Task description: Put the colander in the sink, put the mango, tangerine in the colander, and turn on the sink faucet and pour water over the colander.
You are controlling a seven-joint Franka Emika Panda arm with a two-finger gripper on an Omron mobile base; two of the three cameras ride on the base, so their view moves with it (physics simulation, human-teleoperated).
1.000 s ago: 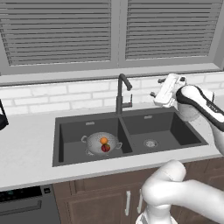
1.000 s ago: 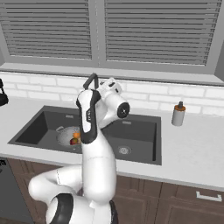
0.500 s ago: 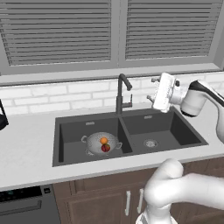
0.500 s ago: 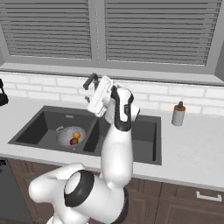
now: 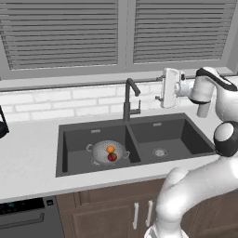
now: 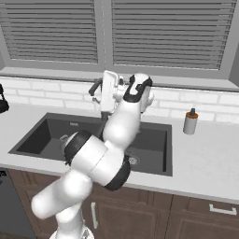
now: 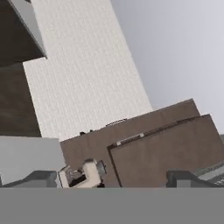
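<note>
The silvery colander (image 5: 100, 151) sits in the left basin of the dark sink (image 5: 186, 135). Inside it lie the orange tangerine (image 5: 110, 149) and, just in front, the dark red mango (image 5: 112, 157). Behind the divider between the basins rises the tall dark sink faucet (image 5: 126, 103), its lever on the right side. My gripper (image 5: 159, 88) hangs open and empty at spout height, a short way right of the faucet, fingers pointing left toward it. From the right, the gripper (image 6: 95, 92) is above the sink (image 6: 39, 135), and my arm hides the colander. No water is in view.
A small soap dispenser bottle (image 6: 189, 122) stands on the counter right of the sink. A black object (image 5: 2, 125) sits at the far left of the counter. White brick backsplash and shuttered windows close off the back. Cabinet fronts (image 5: 139, 209) run below the counter.
My hand has swung left and slightly up toward the faucet and turned so its fingers face it. The jaws stayed open. Colander and fruit have not moved.
</note>
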